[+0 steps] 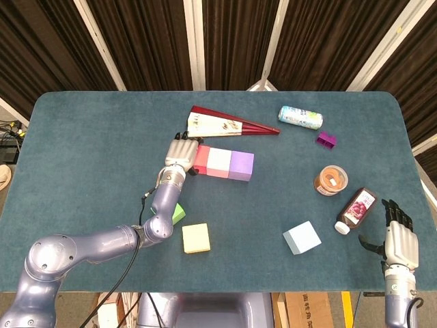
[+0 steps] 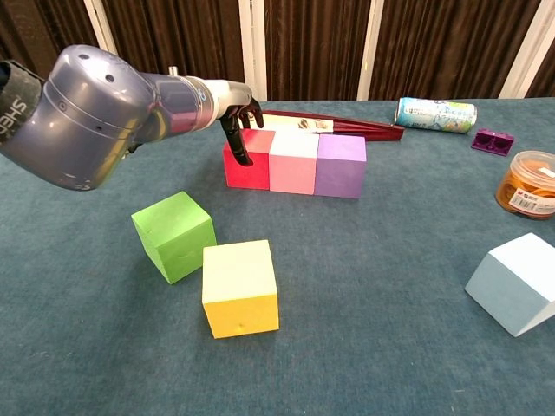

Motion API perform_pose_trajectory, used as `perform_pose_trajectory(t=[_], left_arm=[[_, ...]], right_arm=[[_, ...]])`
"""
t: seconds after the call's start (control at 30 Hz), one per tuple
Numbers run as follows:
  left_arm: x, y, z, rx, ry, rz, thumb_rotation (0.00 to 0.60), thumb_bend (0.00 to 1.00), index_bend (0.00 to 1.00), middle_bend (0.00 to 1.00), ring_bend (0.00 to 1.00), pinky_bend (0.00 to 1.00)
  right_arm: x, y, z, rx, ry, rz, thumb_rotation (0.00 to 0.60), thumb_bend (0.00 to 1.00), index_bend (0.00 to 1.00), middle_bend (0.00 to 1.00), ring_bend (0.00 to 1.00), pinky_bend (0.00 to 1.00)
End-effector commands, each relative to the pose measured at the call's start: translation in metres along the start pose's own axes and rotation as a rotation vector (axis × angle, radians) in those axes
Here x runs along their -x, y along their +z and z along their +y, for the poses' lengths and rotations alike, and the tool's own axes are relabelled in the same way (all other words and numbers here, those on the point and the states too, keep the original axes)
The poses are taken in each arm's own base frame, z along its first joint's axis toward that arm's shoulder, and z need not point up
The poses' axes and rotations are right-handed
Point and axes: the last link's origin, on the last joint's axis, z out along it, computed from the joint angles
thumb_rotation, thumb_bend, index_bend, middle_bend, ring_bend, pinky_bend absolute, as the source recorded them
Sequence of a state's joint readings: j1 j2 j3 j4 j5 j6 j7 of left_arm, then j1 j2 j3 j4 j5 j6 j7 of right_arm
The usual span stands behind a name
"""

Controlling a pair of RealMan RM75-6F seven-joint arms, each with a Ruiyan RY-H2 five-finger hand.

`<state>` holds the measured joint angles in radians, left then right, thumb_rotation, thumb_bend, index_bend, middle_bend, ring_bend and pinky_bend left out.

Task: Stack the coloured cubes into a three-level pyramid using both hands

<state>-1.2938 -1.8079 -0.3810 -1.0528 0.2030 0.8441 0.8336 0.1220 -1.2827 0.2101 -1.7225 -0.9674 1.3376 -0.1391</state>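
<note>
- Left hand (image 1: 181, 154): thumb at the front face of the red cube (image 2: 247, 159), other fingers behind it; whether it grips, cannot tell.
- Red cube, pink cube (image 2: 293, 162), purple cube (image 2: 340, 165): touching row on tabletop (image 1: 89, 150).
- Green cube (image 2: 173, 235), yellow cube (image 2: 239, 287): nearer, side by side.
- Right hand (image 1: 399, 244): fingers spread, holding nothing.

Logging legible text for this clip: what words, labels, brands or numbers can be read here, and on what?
"SHE", cut off by the frame edge: on the dark band of the left arm, chest view.
Can: printed, too blurred to read.
Bottle: picture label, its text too small.
Fan: markings, unreadable.
Jar: white label, its text too small.
Cubes: no text visible.
</note>
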Motion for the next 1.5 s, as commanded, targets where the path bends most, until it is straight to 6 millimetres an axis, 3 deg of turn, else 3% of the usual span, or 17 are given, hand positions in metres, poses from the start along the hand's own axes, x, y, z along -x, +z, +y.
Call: perform_pose_trajectory(t=[0.03,0.37,0.47,0.63,0.8,1.0,1.27,1.5], left_arm=[[-0.001,0.0,0.0,0.001,0.0,-0.002,0.6,0.32,0.19,0.2,0.0,0.0],[-0.014,-0.011,0.0,0.037,0.035,-0.014,0.6,0.31,0.1,0.05,0.0,0.0],[-0.038,-0.025,-0.006,0.064,0.133,0.032,0.6,0.29,0.08,0.03,0.0,0.0],[-0.079,-0.054,-0.018,0.128,0.024,0.152,0.6,0.29,0.08,0.03,0.0,0.0],[-0.099,-0.096,-0.06,0.2,-0.051,0.275,0.6,0.29,0.08,0.03,0.0,0.0],[-0.098,-0.15,-0.123,0.224,-0.077,0.351,0.6,0.29,0.1,0.06,0.0,0.0],[-0.064,-0.218,-0.211,0.221,-0.123,0.49,0.6,0.29,0.12,0.07,0.0,0.0],[-0.03,-0.252,-0.255,0.154,-0.126,0.55,0.6,0.29,0.13,0.07,0.0,0.0]], right_arm=[[0.0,0.0,0.0,0.0,-0.001,-0.001,0.6,0.27,0.1,0.03,0.0,0.0],[0.0,0.0,0.0,-0.002,0.0,-0.002,0.6,0.27,0.1,0.03,0.0,0.0],[0.001,-0.001,-0.001,-0.006,-0.003,-0.006,0.6,0.27,0.1,0.03,0.0,0.0],[0.002,-0.003,-0.003,-0.021,-0.012,-0.016,0.6,0.27,0.1,0.03,0.0,0.0],[0.005,-0.005,-0.006,-0.052,-0.037,-0.035,0.6,0.27,0.1,0.03,0.0,0.0],[0.01,-0.008,-0.014,-0.134,-0.067,-0.055,0.6,0.27,0.1,0.03,0.0,0.0],[0.012,-0.013,-0.029,-0.322,-0.12,-0.076,0.6,0.27,0.1,0.03,0.0,0.0],[0.008,-0.01,-0.046,-0.459,-0.23,-0.137,0.6,0.27,0.1,0.03,0.0,0.0]])
